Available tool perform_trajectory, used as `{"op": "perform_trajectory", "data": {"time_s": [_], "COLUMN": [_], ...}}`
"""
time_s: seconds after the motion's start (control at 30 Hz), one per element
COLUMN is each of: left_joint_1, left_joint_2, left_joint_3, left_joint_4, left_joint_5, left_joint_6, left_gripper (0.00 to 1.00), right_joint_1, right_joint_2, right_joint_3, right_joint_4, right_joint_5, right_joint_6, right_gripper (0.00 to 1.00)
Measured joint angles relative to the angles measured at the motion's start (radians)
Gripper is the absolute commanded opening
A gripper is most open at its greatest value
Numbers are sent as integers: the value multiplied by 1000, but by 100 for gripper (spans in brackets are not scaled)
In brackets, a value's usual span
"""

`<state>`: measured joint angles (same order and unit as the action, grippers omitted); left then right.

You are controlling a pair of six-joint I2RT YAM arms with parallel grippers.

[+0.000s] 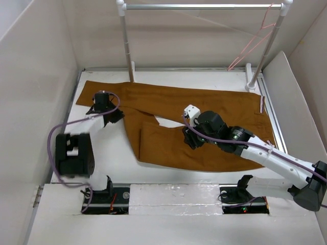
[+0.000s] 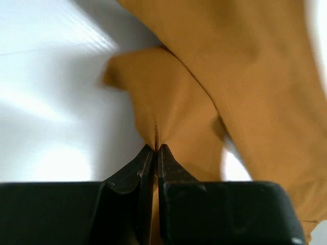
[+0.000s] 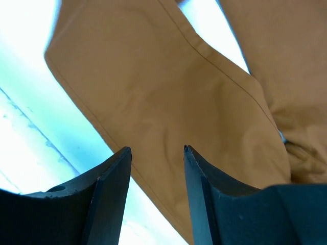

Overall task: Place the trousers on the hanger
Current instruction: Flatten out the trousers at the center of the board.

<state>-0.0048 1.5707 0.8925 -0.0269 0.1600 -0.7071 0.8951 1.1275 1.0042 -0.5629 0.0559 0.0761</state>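
Rust-brown trousers [image 1: 214, 107] spread on table [image 1: 110, 163], pink hanger [image 1: 250, 47] on rail [image 1: 204, 6]

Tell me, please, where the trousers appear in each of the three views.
Top external: the trousers lie spread across the middle of the picture.
Left wrist: upper right, with a fold pinched in the shut left gripper.
Right wrist: filling most of the frame, beyond the open right gripper.
Shared landmark: the white table bordering the cloth's edge.

Silver rail [image 1: 202, 6] above white table [image 1: 117, 155]
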Motion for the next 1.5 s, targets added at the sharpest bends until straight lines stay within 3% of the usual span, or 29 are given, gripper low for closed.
{"op": "perform_trajectory", "data": {"time_s": [0.3,0.53,0.7,0.73,0.77,0.8,0.83,0.87,1.03,1.1,1.13,1.17,1.23,1.37,1.5], "left_joint_1": [12,29,35,36,37,38,39,39,39,39,38,35,15,-1,-1], "left_joint_2": [-660,-724,-787,-816,-822,-870,-882,-886,-816,-795,-797,-806,-831,-823,-790], "left_joint_3": [14,44,-110,-136,-141,-164,-164,-156,2,40,45,45,47,115,191], "left_joint_4": [-267,-456,-578,-597,-602,-628,-633,-633,-626,-601,-594,-595,-597,-591,-547], "left_joint_5": [-311,-521,-629,-639,-640,-651,-658,-667,-706,-715,-716,-716,-727,-721,-657], "left_joint_6": [-2,-20,-139,-156,-160,-188,-192,-194,-163,-148,-140,-135,-105,-27,42], "left_gripper": [0,0,0,0,0,0,0,0,0,0,0,0,0,0,0], "right_joint_1": [-114,-122,-131,-134,-138,-144,-154,-168,-333,-426,-453,-518,-633,-859,-956], "right_joint_2": [-55,-45,-58,-63,-69,-76,-83,-92,-175,-222,-235,-269,-303,-293,-223], "right_joint_3": [-116,-138,-169,-175,-182,-187,-190,-193,-231,-241,-243,-243,-242,-224,-190], "right_joint_4": [-17,-16,-17,-22,-28,-36,-47,-55,-90,-108,-113,-127,-143,-186,-248], "right_joint_5": [-16,-76,-93,-96,-98,-101,-101,-103,-108,-108,-107,-97,-110,-112,-52], "right_joint_6": [-13,-30,-32,-32,-35,-35,-33,-40,-7,5,9,14,11,-8,-8], "right_gripper": [51,52,52,50,42,42,18,0,0,11,45,45,66,67,63]}}
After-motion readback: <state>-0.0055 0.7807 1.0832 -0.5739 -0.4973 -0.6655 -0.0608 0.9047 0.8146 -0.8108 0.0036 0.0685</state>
